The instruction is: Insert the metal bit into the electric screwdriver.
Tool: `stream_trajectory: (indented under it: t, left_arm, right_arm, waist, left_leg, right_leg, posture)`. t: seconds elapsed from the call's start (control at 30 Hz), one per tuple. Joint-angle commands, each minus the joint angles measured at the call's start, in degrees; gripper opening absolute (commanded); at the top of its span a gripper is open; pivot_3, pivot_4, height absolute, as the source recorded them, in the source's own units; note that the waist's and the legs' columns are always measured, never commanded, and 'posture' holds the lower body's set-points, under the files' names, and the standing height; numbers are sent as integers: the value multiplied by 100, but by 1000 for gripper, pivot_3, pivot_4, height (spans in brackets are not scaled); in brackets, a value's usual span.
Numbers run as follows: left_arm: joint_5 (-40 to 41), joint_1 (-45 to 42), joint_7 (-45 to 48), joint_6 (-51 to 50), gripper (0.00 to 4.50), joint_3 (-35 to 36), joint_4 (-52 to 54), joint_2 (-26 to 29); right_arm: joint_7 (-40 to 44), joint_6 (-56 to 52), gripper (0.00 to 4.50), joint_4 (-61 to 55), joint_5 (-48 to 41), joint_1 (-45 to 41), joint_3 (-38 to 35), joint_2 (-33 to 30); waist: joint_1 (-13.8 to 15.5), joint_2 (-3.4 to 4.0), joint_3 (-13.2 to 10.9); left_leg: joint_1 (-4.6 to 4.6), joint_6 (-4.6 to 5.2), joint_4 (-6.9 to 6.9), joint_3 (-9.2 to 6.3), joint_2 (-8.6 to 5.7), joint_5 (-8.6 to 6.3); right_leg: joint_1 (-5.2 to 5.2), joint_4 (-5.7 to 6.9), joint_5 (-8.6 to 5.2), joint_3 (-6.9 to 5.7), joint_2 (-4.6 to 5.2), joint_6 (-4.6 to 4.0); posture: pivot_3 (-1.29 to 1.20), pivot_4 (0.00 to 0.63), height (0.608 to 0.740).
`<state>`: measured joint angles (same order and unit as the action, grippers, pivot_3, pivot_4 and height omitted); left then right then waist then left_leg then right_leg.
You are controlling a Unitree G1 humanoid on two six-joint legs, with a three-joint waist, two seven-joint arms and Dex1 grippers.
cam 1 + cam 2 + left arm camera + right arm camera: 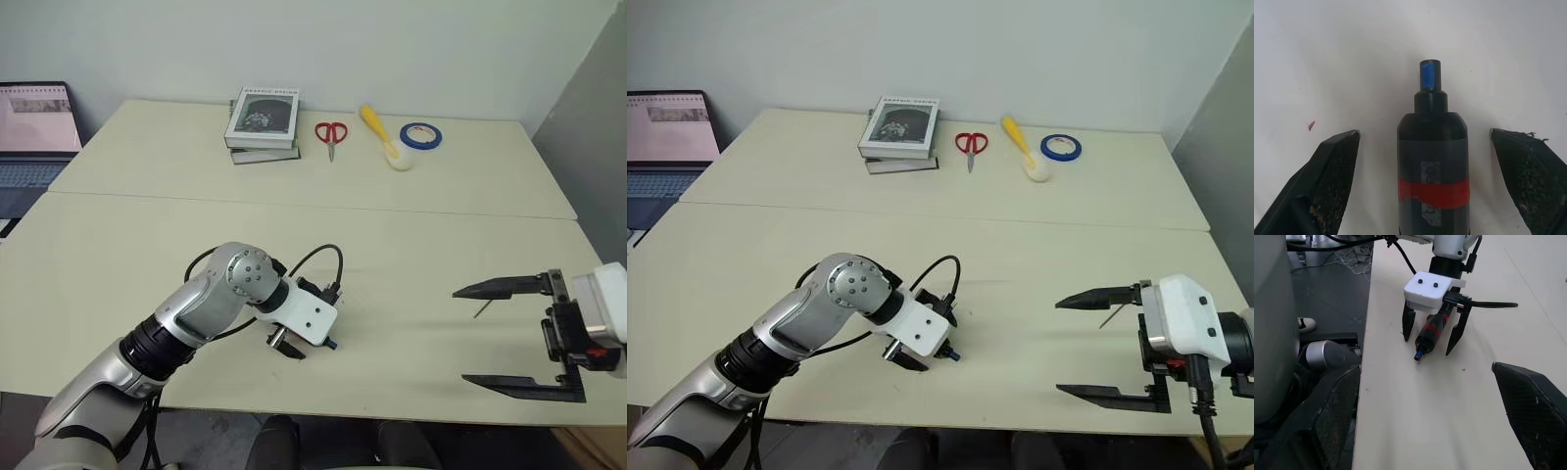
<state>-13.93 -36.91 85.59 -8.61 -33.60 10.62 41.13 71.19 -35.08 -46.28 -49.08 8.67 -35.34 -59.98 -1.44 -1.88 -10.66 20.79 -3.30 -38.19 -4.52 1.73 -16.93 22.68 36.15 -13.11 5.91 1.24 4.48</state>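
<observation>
The electric screwdriver (1432, 161), dark with a red band and a small blue tip (1419, 354), lies on the table between the fingers of my left gripper (1428, 344). That gripper is open, with a gap on either side of the tool. From the head, only the blue tip (331, 344) peeks out under the left gripper (289, 348). The metal bit (480, 310), a thin dark rod, rests on the table to the right. My right gripper (460, 335) hovers open and empty near the front right, its upper finger passing over the bit.
At the back of the table are a stack of books (263, 122), red scissors (331, 135), a yellow-handled tool (380, 132) and a blue tape roll (420, 135). A laptop (34, 132) stands far left. The table's front edge (392, 416) runs just below both grippers.
</observation>
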Motion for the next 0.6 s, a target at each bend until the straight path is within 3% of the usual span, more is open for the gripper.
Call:
stream_trajectory:
  t: [0.03, 0.6]
  left_arm:
    - [-77, -24, -88, 70, 4468, -71, -66, -91]
    - [-108, -78, -102, 220, 4468, -22, -295, -146]
  right_arm:
    - [156, 144, 4500, -69, -72, 227, -446, 43]
    - [209, 461, 4500, 49, 95, 570, -543, 57]
  waist:
    - [0, 3, 2]
    - [1, 18, 12]
  left_leg:
    - [-1, 0, 0, -2, 0, 0]
    - [-6, 4, -7, -4, -1, 2]
  right_leg:
    - [-2, 0, 0, -1, 0, -1]
    - [-17, -4, -4, 0, 0, -7]
  posture:
    - [0, 150, 740]
    - [0, 150, 740]
